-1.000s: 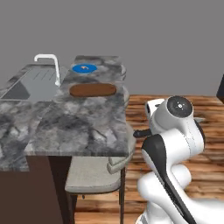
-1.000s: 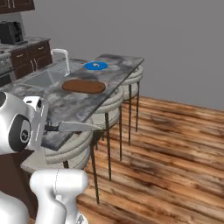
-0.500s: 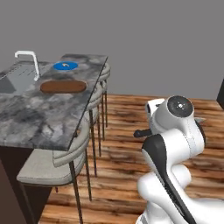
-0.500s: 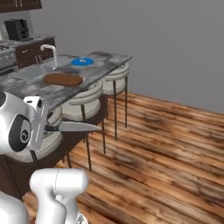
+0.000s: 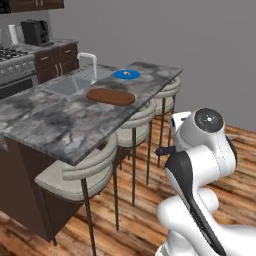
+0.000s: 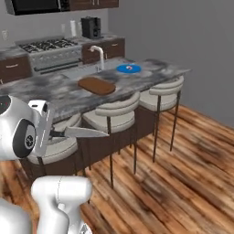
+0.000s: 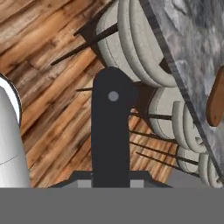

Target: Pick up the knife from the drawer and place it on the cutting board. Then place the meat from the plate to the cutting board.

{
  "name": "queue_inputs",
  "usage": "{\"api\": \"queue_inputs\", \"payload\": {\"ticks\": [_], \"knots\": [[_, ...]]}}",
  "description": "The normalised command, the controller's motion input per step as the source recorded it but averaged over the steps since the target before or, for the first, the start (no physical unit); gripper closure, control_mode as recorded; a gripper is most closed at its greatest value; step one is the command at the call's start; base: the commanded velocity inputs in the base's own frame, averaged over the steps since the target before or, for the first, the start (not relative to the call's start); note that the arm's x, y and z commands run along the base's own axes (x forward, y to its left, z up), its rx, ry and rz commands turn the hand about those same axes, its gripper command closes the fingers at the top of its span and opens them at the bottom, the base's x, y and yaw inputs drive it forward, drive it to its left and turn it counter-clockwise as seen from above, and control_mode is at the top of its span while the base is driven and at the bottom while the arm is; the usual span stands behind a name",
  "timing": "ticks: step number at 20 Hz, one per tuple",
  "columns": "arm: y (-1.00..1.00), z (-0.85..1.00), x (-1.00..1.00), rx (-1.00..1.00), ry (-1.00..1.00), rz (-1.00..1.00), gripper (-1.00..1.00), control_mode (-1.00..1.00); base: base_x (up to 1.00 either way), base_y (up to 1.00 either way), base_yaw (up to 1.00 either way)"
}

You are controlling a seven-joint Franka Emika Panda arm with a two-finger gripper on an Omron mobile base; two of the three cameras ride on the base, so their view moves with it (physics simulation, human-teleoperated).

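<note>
Knife [image 6: 84, 132] clamped in gripper [image 7: 112, 181]; base has swung round the counter [image 5: 65, 125], board [image 5: 110, 96] now far ahead — placement pending.

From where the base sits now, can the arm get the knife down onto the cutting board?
Probably not yet. The gripper holds the knife out in front, short of the counter. The cutting board lies bare on the counter, farther in; the base would likely need moving closer.
</note>
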Motion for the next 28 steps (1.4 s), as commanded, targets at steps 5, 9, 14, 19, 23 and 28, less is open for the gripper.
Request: {"api": "queue_inputs", "payload": {"ticks": [5, 9, 14, 19, 23, 28], "knots": [[0.0, 0.0, 0.0, 0.0, 0.0, 0.0, 1.0, 1.0, 0.46, -0.6, 0.76], [0.0, 0.0, 0.0, 0.0, 0.0, 0.0, 1.0, 1.0, 0.45, -0.57, 0.78], [0.0, 0.0, 0.0, 0.0, 0.0, 0.0, 1.0, 1.0, 0.33, -0.78, 0.68], [0.0, 0.0, 0.0, 0.0, 0.0, 0.0, 1.0, 1.0, 0.14, -0.99, 0.55], [0.0, 0.0, 0.0, 0.0, 0.0, 0.0, 1.0, 1.0, 0.31, -1.0, 0.27], [0.0, 0.0, 0.0, 0.0, 0.0, 0.0, 1.0, 1.0, 0.68, -0.98, 0.26]]}}
